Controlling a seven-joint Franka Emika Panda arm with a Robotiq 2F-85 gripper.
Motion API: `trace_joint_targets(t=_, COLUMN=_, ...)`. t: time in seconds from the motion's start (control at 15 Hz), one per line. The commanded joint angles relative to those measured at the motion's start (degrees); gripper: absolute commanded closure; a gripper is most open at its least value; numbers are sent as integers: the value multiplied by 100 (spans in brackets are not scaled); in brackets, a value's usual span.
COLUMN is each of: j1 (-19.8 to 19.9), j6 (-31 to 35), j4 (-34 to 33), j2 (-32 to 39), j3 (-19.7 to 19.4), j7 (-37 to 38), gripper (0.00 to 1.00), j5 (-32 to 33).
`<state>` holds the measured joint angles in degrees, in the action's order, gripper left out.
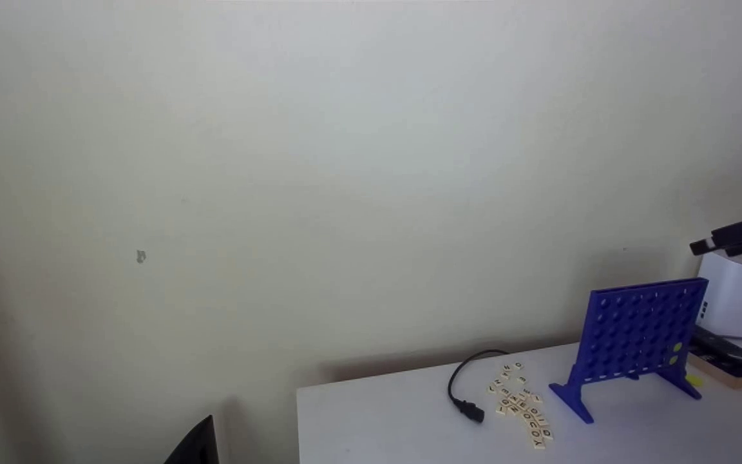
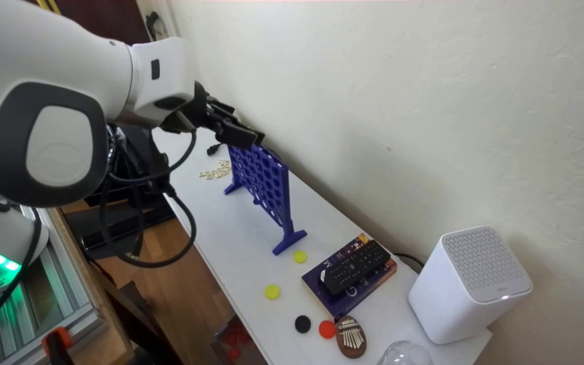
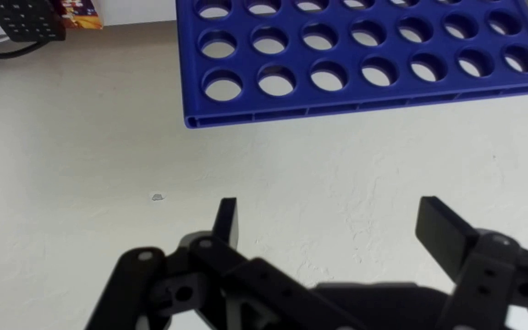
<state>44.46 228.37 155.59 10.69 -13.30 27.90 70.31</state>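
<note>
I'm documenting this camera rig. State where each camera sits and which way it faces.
Wrist view: sits just behind the open end effector, facing the wall beyond the blue rack, upside down in the picture; the fingers show.
In an exterior view: sits toward the letter tiles, facing the wall; the end effector shows at the right edge.
In an exterior view: sits high near the white device, looking down along the table; the arm, end effector and green-lit base show.
Both exterior views share the blue rack, letter tiles, white device and table.
</note>
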Motion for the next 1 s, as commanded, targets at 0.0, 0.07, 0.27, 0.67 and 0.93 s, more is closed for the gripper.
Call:
trace_joint_targets(t=0.0, j1=-151, j6=-836, j4=168, j2=-751, j3=51, j7=942, gripper=0, j5=450)
trace_joint_targets(t=0.07, j1=-198, j6=-1092, j4=190, j2=-938, j3=93, j7=1157, gripper=0, j5=525)
trace_joint_targets(t=0.27, j1=-344, j6=-1805, j4=227, j2=-1404, j3=238, j7=1714, gripper=0, j5=788)
trace_joint_targets(t=0.67, j1=-682, j6=-2782, j4=186, j2=-1762, j3=663, j7=2652, gripper=0, j5=1404)
trace_joint_targets(t=0.93, j1=-765, j6=-3024, j4=165, j2=-1743, j3=775, j7=3054, gripper=0, j5=1772)
